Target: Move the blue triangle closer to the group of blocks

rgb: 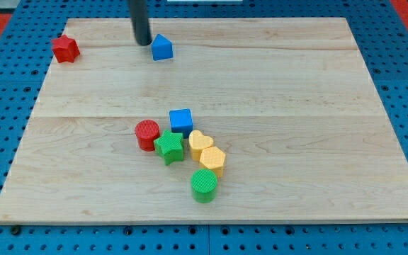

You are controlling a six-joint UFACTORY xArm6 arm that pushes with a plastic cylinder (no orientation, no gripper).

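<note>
The blue triangle [162, 47] sits near the view's top, left of centre, on the wooden board [296, 106]. My tip [142, 42] is just to its left, close to it but I cannot tell if they touch. The group of blocks lies lower, near the middle: a blue cube [181, 120], a red cylinder [147, 134], a green star [169, 148], a yellow heart [200, 143], a yellow hexagon [212, 161] and a green cylinder [205, 185].
A red star-shaped block [66, 49] sits alone at the board's top left corner. The board lies on a blue perforated base [6, 106].
</note>
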